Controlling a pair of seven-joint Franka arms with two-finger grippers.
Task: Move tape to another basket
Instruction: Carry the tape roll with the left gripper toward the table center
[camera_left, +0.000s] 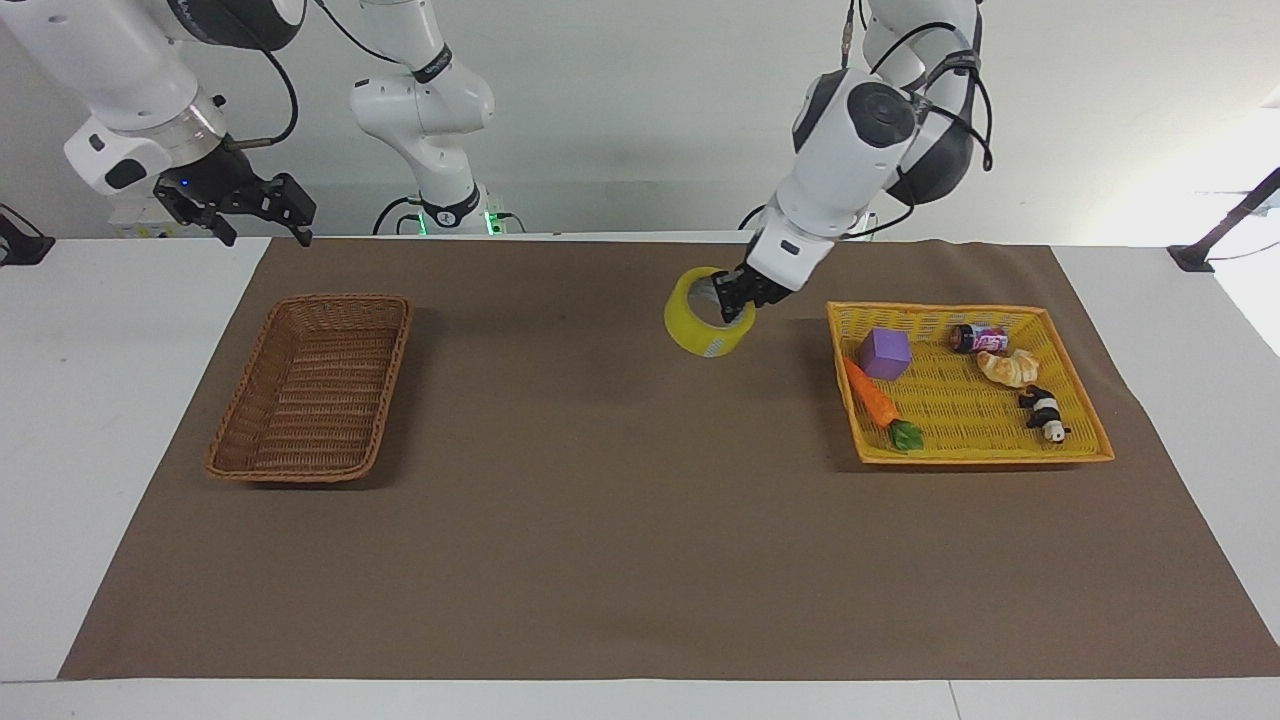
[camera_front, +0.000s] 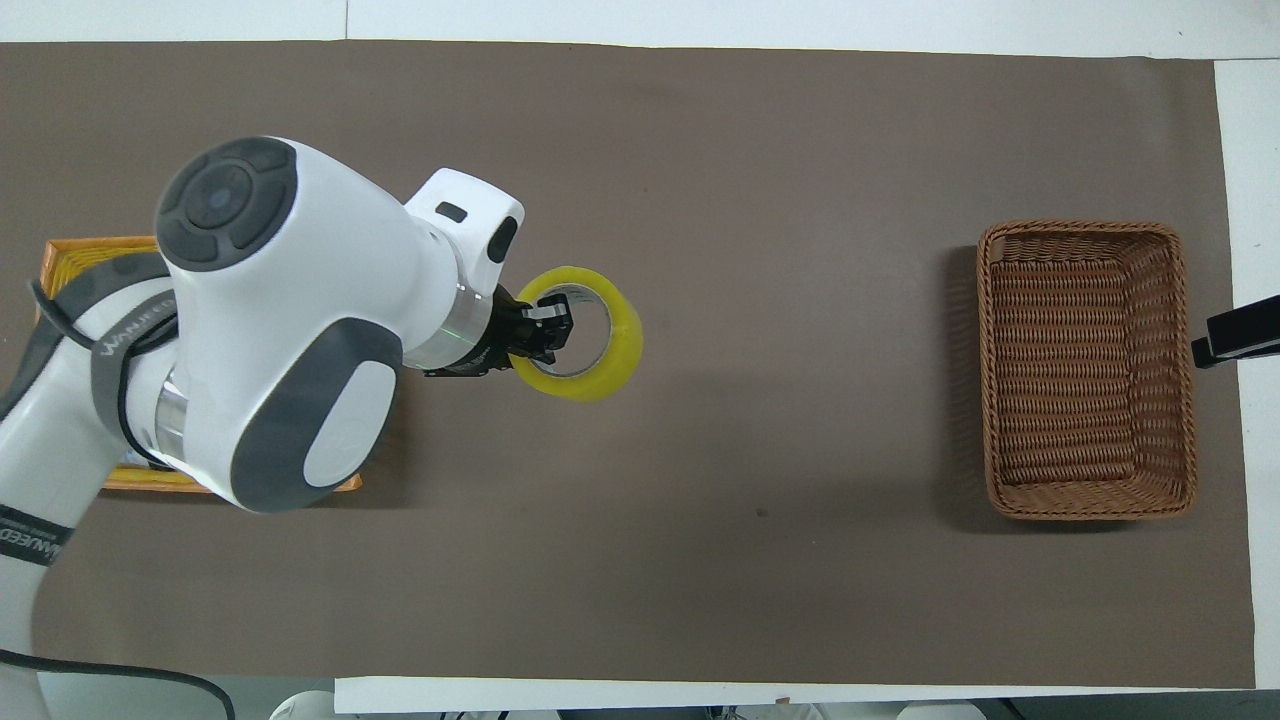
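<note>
The yellow tape roll (camera_left: 698, 328) hangs in my left gripper (camera_left: 735, 296), which is shut on its rim with one finger inside the core. It is up in the air over the brown mat, just off the yellow tray's end toward the right arm. In the overhead view the tape (camera_front: 612, 352) and left gripper (camera_front: 548, 327) show over bare mat. The dark brown wicker basket (camera_left: 395, 372) stands empty at the right arm's end of the table, also in the overhead view (camera_front: 1085, 229). My right gripper (camera_left: 265, 236) waits, open, above the table edge beside the basket; its tip shows in the overhead view (camera_front: 1235, 338).
The flat yellow tray (camera_left: 980, 456) at the left arm's end holds a purple cube (camera_left: 885, 352), a toy carrot (camera_left: 872, 400), a croissant (camera_left: 1010, 367), a small can (camera_left: 978, 338) and a panda toy (camera_left: 1045, 412). The left arm covers most of the tray (camera_front: 70, 245) in the overhead view.
</note>
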